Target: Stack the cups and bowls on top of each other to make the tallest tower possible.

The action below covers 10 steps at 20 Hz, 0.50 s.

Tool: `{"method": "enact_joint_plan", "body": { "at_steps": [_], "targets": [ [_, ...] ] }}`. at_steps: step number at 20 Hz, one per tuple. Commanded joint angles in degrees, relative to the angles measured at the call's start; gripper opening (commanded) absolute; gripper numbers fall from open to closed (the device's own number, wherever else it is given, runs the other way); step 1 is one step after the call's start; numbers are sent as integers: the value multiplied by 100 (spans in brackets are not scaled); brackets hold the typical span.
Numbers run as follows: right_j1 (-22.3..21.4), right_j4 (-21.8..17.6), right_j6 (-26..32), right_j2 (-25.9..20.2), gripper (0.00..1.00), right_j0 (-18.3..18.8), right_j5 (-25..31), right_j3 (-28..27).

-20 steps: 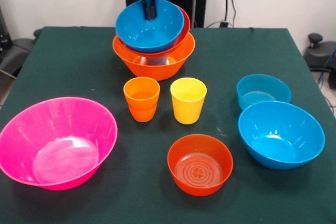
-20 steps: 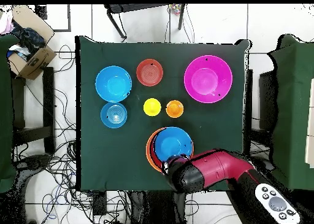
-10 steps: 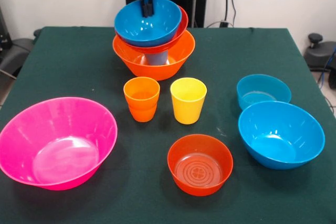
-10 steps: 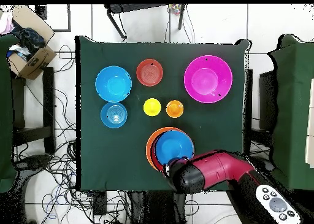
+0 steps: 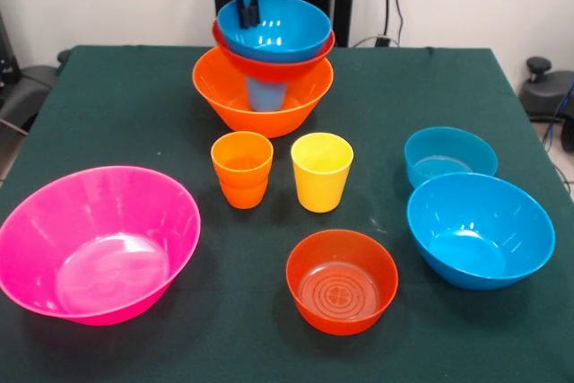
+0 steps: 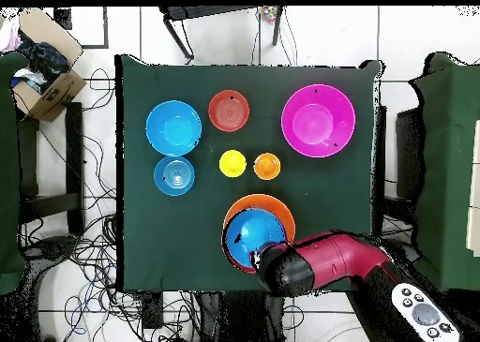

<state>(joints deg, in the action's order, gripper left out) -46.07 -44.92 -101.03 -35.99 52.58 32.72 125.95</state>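
The tower stands at the far middle of the table. Its base is the big orange bowl (image 5: 262, 96) (image 6: 265, 203), with the blue cup (image 5: 266, 93) standing inside it. Above the cup sit a red-orange bowl (image 5: 278, 66) and, nested in it, a blue bowl (image 5: 280, 29) (image 6: 251, 235), both about level. My gripper (image 5: 248, 8) is shut inside the blue bowl; in the overhead view the red arm (image 6: 314, 263) hides it. The orange cup (image 5: 242, 168) and yellow cup (image 5: 321, 170) stand side by side mid-table.
The big pink bowl (image 5: 99, 239) lies at the near left. A second red-orange bowl (image 5: 342, 280) sits near the front middle. A large blue bowl (image 5: 480, 230) and a small blue bowl (image 5: 448, 157) sit at the right. A cardboard box (image 6: 42, 76) stands off the table.
The blue bowl and the red-orange bowl under it have risen and tipped from a slant to about level, exposing the blue cup beneath. The gripper stayed at about the same height.
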Motion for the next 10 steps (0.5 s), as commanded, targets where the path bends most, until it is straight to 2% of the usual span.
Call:
{"method": "enact_joint_plan", "body": {
  "at_steps": [1, 10],
  "targets": [
    [358, 38, 160, 159, 0, -236, 449, -277],
    [290, 60, 230, 148, 0, -123, 449, -205]
  ]
}}
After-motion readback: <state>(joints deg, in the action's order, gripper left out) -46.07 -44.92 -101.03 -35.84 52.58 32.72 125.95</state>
